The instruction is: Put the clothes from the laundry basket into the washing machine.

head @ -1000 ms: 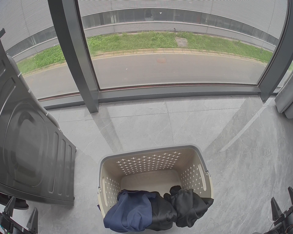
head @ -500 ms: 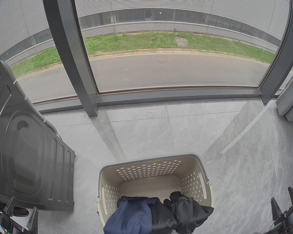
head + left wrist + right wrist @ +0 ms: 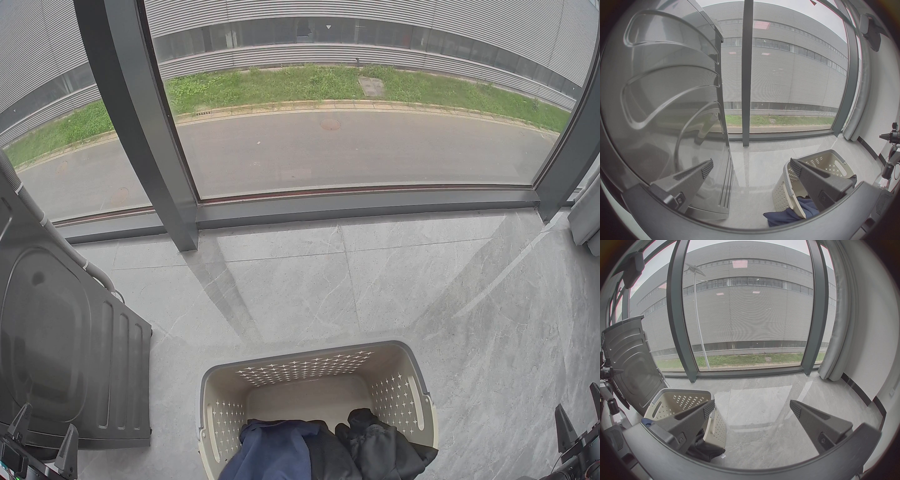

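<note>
Over the last second the whole head view has shifted. The beige perforated plastic laundry basket (image 3: pixel 300 375) and the dark grey ribbed washing machine (image 3: pixel 56 350) to its left sit lower in the picture together. That means the camera moved, not the things. The navy garment (image 3: pixel 275 450) and the black garment (image 3: pixel 381 447) lie at the basket's near end. The left claw (image 3: pixel 751 162) hangs to the left of the basket, its fingers apart and empty. The right claw (image 3: pixel 751 402) hangs to the basket's right, also apart and empty. No garment has been lifted, so the first grasp looks to be the next step.
</note>
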Robot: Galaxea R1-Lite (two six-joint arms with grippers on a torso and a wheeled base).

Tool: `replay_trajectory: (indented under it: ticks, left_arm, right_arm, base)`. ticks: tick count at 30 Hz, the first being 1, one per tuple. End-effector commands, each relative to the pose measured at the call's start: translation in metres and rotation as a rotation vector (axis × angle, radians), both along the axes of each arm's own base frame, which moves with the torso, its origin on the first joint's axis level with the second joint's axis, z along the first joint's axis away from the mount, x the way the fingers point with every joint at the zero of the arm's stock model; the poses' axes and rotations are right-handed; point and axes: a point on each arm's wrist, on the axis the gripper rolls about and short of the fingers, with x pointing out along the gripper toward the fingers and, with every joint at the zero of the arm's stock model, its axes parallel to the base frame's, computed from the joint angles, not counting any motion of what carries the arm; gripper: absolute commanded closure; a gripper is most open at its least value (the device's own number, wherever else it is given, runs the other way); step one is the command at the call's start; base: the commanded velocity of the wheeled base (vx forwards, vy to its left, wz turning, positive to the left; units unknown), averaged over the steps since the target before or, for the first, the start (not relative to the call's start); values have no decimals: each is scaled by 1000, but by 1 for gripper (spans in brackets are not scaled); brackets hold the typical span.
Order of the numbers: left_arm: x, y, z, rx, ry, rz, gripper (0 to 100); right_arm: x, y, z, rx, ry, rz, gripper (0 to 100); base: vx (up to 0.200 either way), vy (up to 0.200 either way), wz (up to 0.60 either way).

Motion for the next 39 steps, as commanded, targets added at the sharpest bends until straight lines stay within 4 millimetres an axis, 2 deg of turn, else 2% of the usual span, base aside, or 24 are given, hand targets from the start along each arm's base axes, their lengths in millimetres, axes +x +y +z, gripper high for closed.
replay_trajectory:
  ticks: [1, 7, 31, 34, 39]
  left_arm:
    - [0, 0, -5, 0, 6, 0, 0]
    - [0, 0, -5, 0, 6, 0, 0]
    - [0, 0, -5, 0, 6, 0, 0]
    - [0, 0, -5, 0, 6, 0, 0]
    - [0, 0, -5, 0, 6, 0, 0]
  right_arm:
    - [1, 0, -5, 0, 12, 0, 0]
    - [1, 0, -5, 0, 12, 0, 0]
    - [1, 0, -5, 0, 12, 0, 0]
    - [1, 0, -5, 0, 12, 0, 0]
    - [1, 0, -5, 0, 12, 0, 0]
  base:
    - [0, 0, 0]
    - [200, 0, 0]
    - [0, 0, 0]
    - [200, 0, 0]
    - [0, 0, 0]
